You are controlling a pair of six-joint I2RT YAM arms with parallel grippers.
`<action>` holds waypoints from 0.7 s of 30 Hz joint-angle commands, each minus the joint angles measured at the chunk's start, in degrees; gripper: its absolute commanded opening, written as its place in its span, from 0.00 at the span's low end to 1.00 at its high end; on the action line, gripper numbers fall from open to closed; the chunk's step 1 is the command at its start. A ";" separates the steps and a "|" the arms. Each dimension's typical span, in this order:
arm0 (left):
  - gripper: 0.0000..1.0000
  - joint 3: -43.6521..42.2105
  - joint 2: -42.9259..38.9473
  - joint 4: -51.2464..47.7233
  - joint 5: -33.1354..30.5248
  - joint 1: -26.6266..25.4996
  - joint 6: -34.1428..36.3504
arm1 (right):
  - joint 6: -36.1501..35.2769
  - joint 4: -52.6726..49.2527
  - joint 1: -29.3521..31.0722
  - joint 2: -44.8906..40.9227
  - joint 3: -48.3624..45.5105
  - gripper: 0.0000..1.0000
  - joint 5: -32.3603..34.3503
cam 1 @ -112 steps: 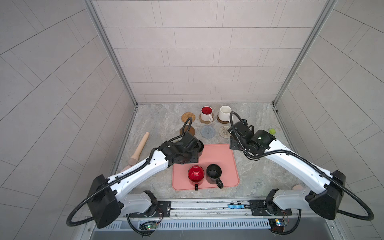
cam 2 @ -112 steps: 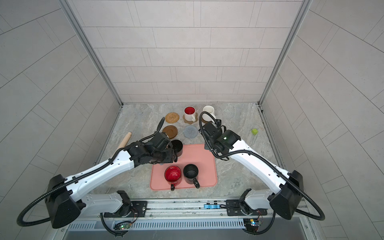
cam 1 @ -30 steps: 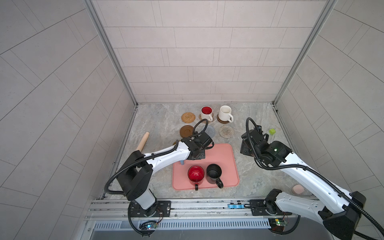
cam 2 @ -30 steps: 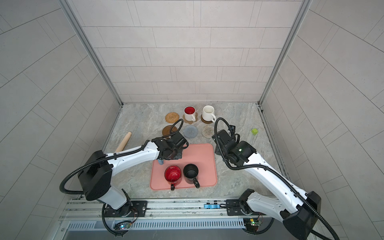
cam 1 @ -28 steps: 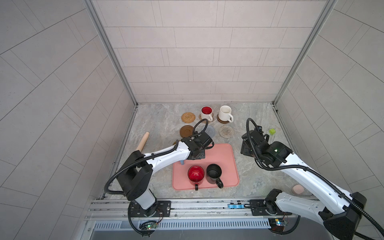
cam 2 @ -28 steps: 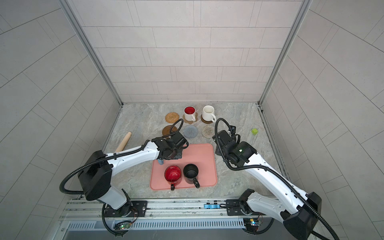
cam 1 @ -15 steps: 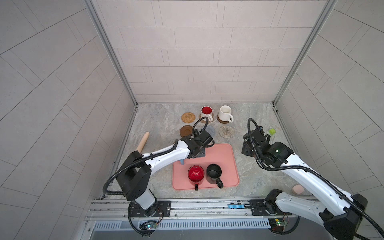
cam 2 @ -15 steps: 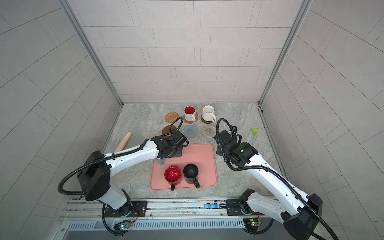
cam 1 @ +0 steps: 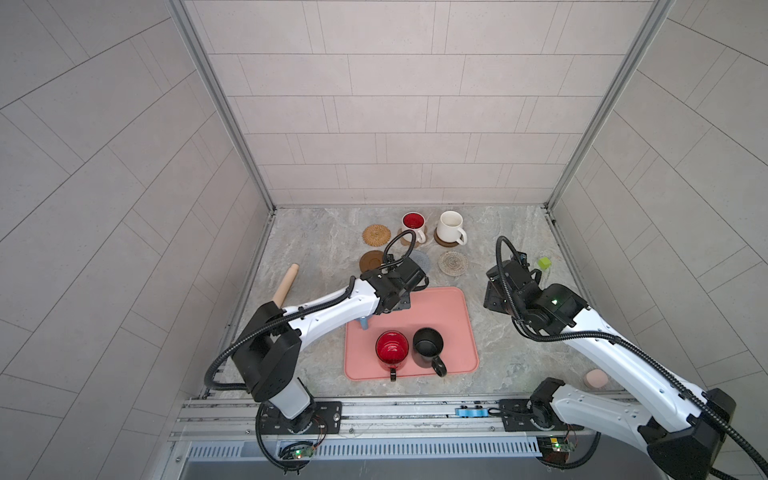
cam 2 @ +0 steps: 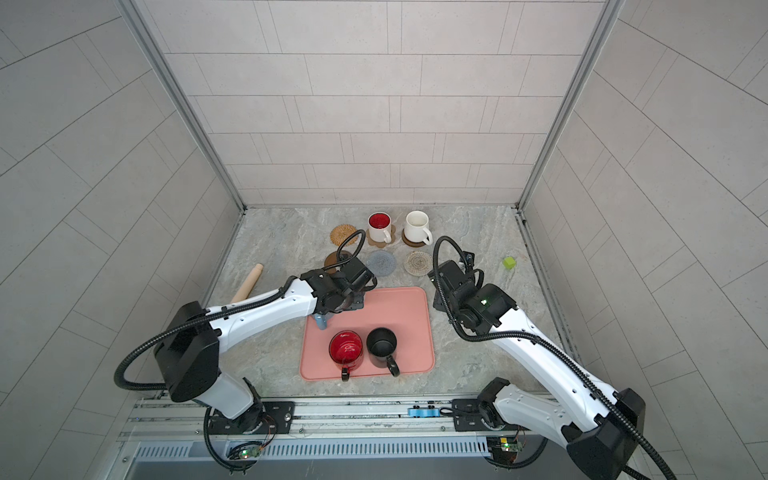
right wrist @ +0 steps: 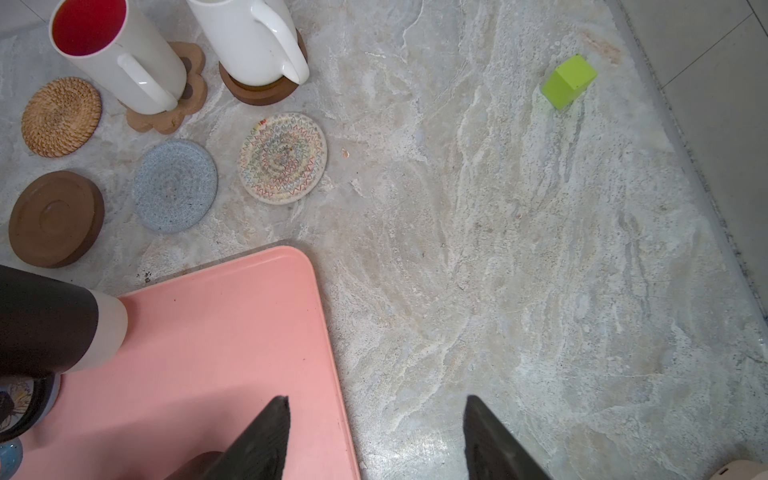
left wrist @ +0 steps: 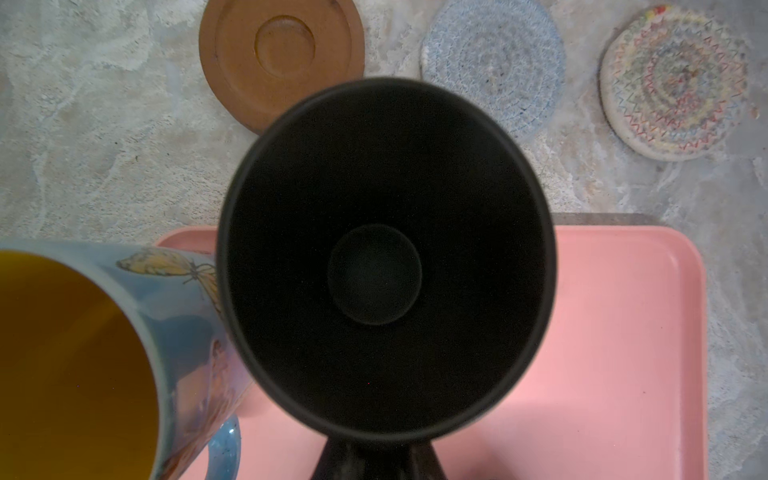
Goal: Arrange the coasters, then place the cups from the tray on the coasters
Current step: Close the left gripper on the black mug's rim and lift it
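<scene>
Tray (cam 1: 446, 316) in both top views: smooth pink, rounded-rectangle, low-rimmed, flat on veined grey stone table (cam 1: 316, 249); on its near half, upright and just beside each other, glossy red mug (cam 1: 392, 351) and second black mug (cam 1: 428, 347). Beyond the tray, flat round coasters: woven rattan round (cam 1: 376, 235), ringed brown wooden disc (cam 1: 371, 261), grey-blue crochet round (cam 2: 381, 262), whitish crochet round (cam 1: 453, 263); red-lined white mug (cam 1: 412, 224) and plain white mug (cam 1: 449, 226) each seated on a coaster. Left gripper (cam 1: 399, 299) over the tray's far left corner; handle of light blue mug (cam 1: 364, 323) visible under that arm. Well apart: wooden rolling pin (cam 1: 285, 284), green cube (cam 1: 543, 262), pale pink puck (cam 1: 595, 378).

Left wrist view: matte held black mug (left wrist: 386, 257), round mouth facing the lens, clenched by the left gripper at its near side, above the tray's far edge; light blue mug (left wrist: 178, 332), yellow inside, butterfly-printed, just beside it.

Right wrist view: right gripper (right wrist: 376, 401) released and empty, dark tapered fingers (right wrist: 266, 440) spread above the tray's right edge; tan paw-shaped coaster (right wrist: 160, 122) under the red-lined white mug; second wooden disc (right wrist: 262, 93) under the plain white mug; pale band round the held black mug's base.
</scene>
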 commanded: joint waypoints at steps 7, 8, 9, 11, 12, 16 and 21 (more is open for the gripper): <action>0.03 -1.64 -0.50 2.03 -1.30 -0.49 -1.65 | 0.12 -0.31 -0.25 -0.54 -0.36 0.69 0.55; 0.03 -1.61 -0.54 2.03 -1.25 -0.57 -1.65 | 0.12 -0.26 -0.24 -0.60 -0.19 0.69 0.55; 0.03 -1.68 -0.57 2.03 -1.36 -0.56 -1.65 | 0.12 -0.29 -0.29 -0.53 -0.11 0.68 0.59; 0.02 -1.97 -0.84 2.03 -1.38 -0.73 -1.74 | 0.12 -0.26 -0.25 -0.43 0.03 0.69 0.59; 0.02 -2.20 -0.92 2.02 -1.44 -0.75 -1.88 | 0.12 -0.27 -0.26 -0.51 0.05 0.68 0.58; 0.02 -3.34 -1.15 2.16 -1.35 -0.84 -2.20 | 0.12 -0.49 -0.31 -0.51 0.04 0.68 0.59; 0.03 -4.39 -1.20 2.64 -1.02 -0.80 -2.63 | 0.34 -0.70 -0.25 -1.01 -0.20 0.68 0.86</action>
